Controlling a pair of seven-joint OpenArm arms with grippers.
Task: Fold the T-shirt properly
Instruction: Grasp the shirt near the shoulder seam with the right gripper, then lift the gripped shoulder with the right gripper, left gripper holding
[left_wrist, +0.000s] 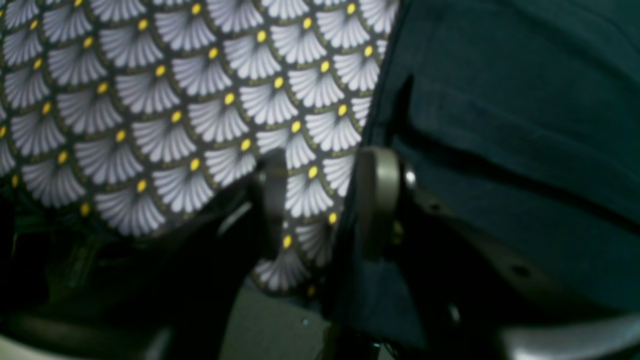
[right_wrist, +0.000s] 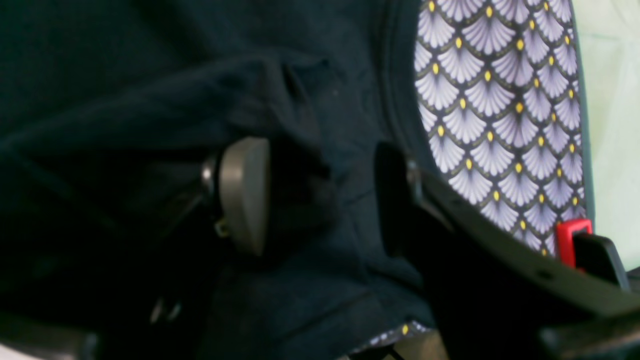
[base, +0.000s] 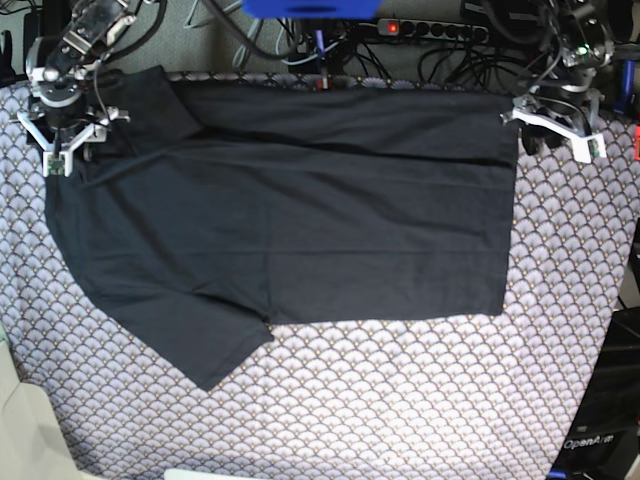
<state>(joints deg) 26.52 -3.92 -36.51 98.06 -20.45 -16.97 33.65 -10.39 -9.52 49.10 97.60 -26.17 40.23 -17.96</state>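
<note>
The T-shirt (base: 300, 220) lies spread on the patterned cloth (base: 400, 400). The right gripper (base: 62, 135) hangs over its left far corner, the left gripper (base: 560, 125) beside its right far corner.

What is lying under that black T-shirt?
Under the black T-shirt lies a grey scallop-patterned cloth with yellow dots, showing around its edges. Whatever sits beneath the shirt's middle is covered.

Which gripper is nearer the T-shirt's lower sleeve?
The right gripper, over the shirt's sleeve end, above that lower sleeve. The left gripper sits at the hem corner of the T-shirt, at the opposite end.
</note>
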